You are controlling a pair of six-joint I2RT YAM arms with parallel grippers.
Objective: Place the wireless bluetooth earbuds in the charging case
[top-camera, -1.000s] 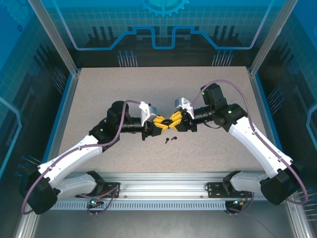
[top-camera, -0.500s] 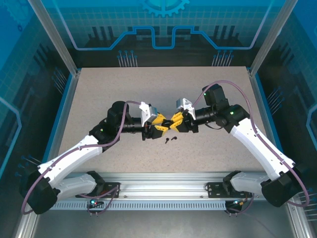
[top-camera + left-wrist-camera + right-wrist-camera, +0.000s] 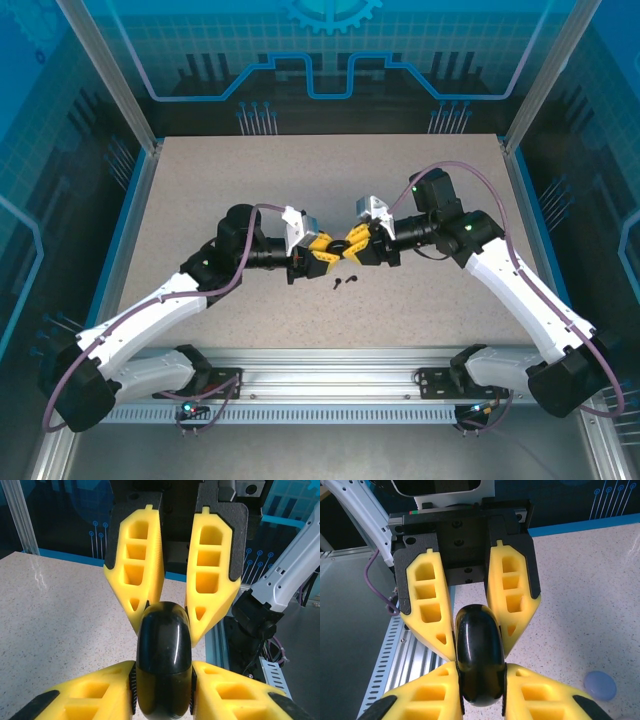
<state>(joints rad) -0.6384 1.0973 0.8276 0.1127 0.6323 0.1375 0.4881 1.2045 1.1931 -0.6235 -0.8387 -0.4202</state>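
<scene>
The left claw and the right claw both squeeze the shiny black case from two sides. Two black earbuds lie on the table just near the case. They look tiny, light, hard and slippery, so pinch one softly by its stem.

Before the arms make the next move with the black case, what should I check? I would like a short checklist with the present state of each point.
1. Hold of the left gripper on the case: ok, shut on its sides.
2. Hold of the right gripper: ok, shut on the same case from the opposite side.
3. Lid open: not ok, the case looks closed.
4. The black earbuds at hand: ok, two lie on the table, close to the grippers, on the near side.
5. One gripper free to pick an earbud: not ok, both are busy.
6. Which half is the lid: cannot tell.
</scene>
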